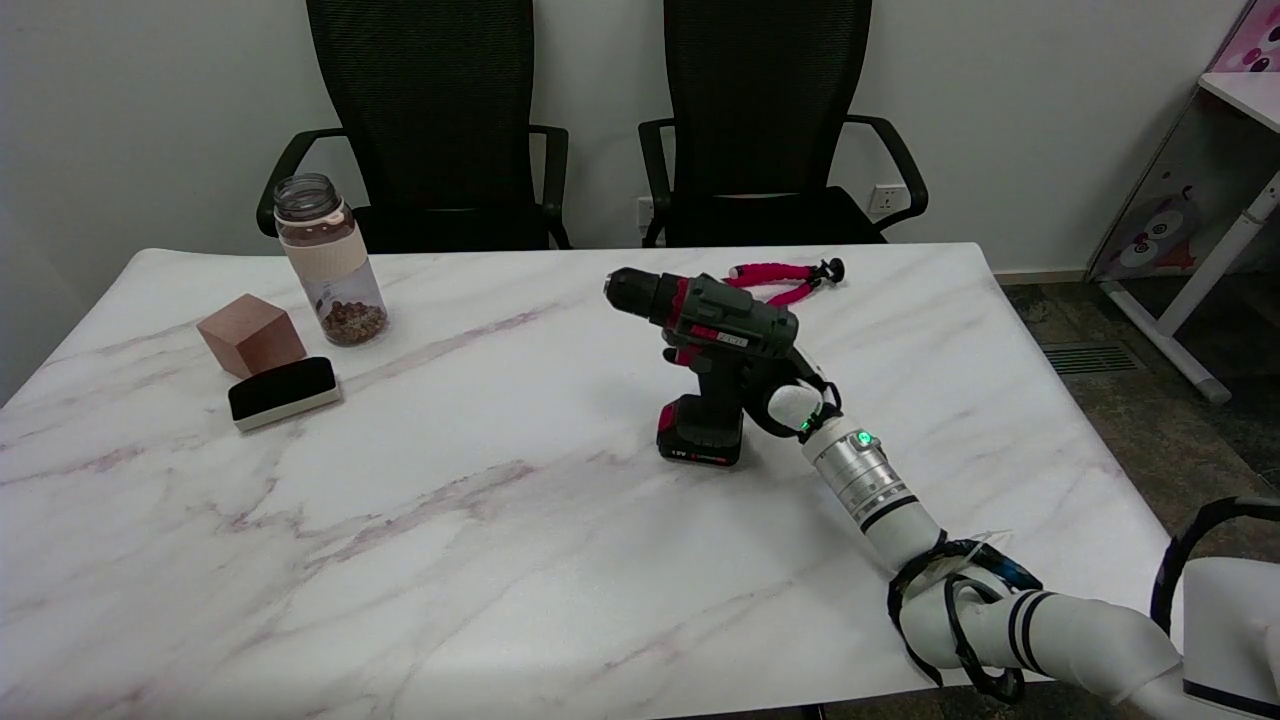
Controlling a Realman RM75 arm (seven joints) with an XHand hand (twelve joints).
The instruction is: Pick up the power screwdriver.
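The power screwdriver (715,335) is dark green and black with red trim. It stands upright on its battery base near the table's middle, chuck pointing left. My right arm reaches in from the lower right. My right hand (785,395) is right up against the back of the tool's handle. Most of the hand is hidden behind the tool's body and handle. Only its white heel and some black parts show. The fingers are open, not wrapped around the handle.
A pink-legged mini tripod (785,278) lies just behind the tool. At the far left are a jar (330,262), a wooden cube (251,335) and a black eraser block (284,391). Two black chairs (760,120) stand beyond the marble table's (500,560) far edge.
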